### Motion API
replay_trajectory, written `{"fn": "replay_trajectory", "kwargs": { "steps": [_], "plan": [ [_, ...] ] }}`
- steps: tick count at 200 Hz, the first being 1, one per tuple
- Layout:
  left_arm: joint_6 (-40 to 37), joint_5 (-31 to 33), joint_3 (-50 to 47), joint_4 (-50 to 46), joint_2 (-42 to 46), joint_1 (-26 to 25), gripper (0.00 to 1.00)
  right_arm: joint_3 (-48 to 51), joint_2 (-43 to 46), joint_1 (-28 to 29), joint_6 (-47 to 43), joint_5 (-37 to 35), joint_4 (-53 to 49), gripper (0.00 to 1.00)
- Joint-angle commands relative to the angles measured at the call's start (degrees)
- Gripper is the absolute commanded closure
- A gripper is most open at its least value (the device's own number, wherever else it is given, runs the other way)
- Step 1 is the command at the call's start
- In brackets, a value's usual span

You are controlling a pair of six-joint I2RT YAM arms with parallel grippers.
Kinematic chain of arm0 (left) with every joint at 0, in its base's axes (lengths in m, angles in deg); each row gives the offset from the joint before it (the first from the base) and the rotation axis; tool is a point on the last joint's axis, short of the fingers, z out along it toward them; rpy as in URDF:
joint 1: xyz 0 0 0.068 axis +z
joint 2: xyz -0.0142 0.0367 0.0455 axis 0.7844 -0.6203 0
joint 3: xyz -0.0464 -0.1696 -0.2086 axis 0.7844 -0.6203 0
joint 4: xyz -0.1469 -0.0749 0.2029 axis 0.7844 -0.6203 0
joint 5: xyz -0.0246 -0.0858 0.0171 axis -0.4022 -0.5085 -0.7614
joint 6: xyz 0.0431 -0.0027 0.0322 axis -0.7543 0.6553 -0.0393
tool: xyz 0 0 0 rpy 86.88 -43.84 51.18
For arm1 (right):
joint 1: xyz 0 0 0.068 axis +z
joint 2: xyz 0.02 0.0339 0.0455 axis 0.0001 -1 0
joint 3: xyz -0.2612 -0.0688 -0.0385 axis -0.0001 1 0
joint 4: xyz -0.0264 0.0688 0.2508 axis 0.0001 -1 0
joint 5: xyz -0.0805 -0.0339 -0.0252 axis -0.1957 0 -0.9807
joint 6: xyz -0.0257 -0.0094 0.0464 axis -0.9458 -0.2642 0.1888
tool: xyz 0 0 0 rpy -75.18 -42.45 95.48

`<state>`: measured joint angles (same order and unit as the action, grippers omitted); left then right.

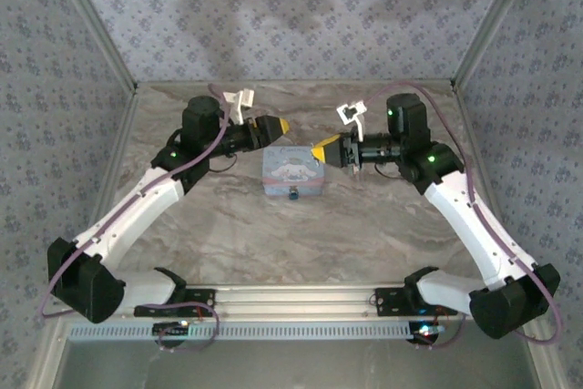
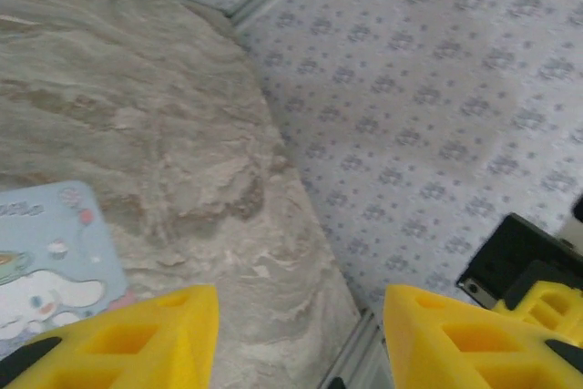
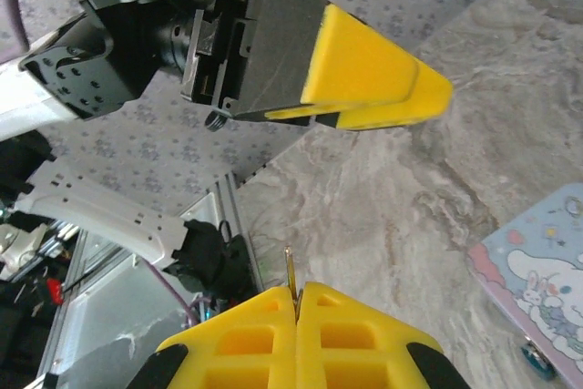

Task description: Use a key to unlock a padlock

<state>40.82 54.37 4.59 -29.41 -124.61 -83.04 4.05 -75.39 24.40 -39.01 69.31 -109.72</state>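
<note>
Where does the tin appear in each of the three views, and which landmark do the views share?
Top external: tin at the centre.
Left wrist: tin at the lower left edge.
Right wrist: tin at the lower right edge.
Shared landmark: the marble table under it.

There is one tin box (image 1: 293, 170), with one padlock (image 1: 294, 194) on its near side. Two grippers flank the tin box, the left gripper (image 1: 278, 125) and the right gripper (image 1: 319, 152), plus one key (image 3: 290, 272).

The tin (image 1: 293, 173) lies on the surface (image 1: 273, 243). The padlock (image 1: 294, 194) sits against the tin's near edge. The left claw (image 1: 279, 125) hangs just behind the tin's far left corner. The right claw (image 1: 320, 151), with the key (image 3: 290, 272) between its fingers, hangs at the tin's far right corner.
</note>
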Motion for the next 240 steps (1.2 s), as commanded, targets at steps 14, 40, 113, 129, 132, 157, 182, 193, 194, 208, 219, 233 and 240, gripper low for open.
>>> {"fn": "replay_trajectory", "kwargs": {
  "steps": [14, 40, 113, 129, 132, 157, 182, 193, 194, 208, 219, 233, 240],
  "plan": [
    [-1.13, -6.84, 3.45, 5.64, 0.28, -3.90, 0.55, -2.07, -0.31, 0.93, -1.45, 2.68, -1.87, 1.00],
    [-1.45, -7.77, 3.57, 6.74, 0.23, -5.16, 0.57, -2.38, -1.06, 1.19, -1.21, 2.69, -2.18, 0.99],
    [-3.22, -9.58, 5.60, 5.35, -1.33, -7.72, 0.68, -2.51, -1.47, 1.35, -1.53, 3.00, -2.74, 0.99],
    [-3.55, -9.85, 5.57, 5.02, -1.43, -8.05, 0.71, -2.42, -1.55, 1.38, -1.54, 2.90, -2.73, 0.99],
    [-3.64, -9.85, 5.56, 4.92, -1.49, -8.08, 0.71, -2.39, -1.53, 1.41, -1.54, 2.81, -2.67, 0.99],
    [-4.16, -9.58, 5.42, 4.07, -1.62, -8.50, 0.74, -2.51, -1.64, 1.44, -1.53, 2.78, -2.59, 0.99],
    [-4.36, -9.41, 5.08, 3.59, -1.71, -8.61, 0.78, -2.60, -1.55, 1.28, -1.45, 2.79, -2.45, 0.99],
    [-4.43, -9.35, 4.97, 3.49, -1.68, -8.76, 0.80, -2.60, -1.55, 1.33, -1.45, 2.52, -2.47, 0.99],
    [-4.40, -9.33, 4.96, 3.49, -1.72, -8.77, 0.80, -2.60, -1.51, 1.34, -1.45, 2.52, -2.48, 0.99],
    [-4.48, -9.41, 4.88, 3.43, -1.59, -8.81, 0.83, -2.55, -1.38, 1.24, -1.45, 2.34, -2.48, 0.99],
    [-4.58, -9.41, 4.84, 3.27, -1.50, -8.92, 0.86, -2.55, -1.29, 1.16, -1.36, 2.25, -2.37, 0.99],
    [-4.73, -9.33, 4.85, 2.98, -1.53, -8.90, 0.86, -2.51, -1.20, 1.03, -1.27, 2.21, -2.22, 0.99],
    [-4.73, -9.17, 4.80, 2.76, -1.58, -8.94, 0.86, -2.51, -1.12, 1.00, -1.19, 2.16, -2.00, 0.99]
  ]
}}
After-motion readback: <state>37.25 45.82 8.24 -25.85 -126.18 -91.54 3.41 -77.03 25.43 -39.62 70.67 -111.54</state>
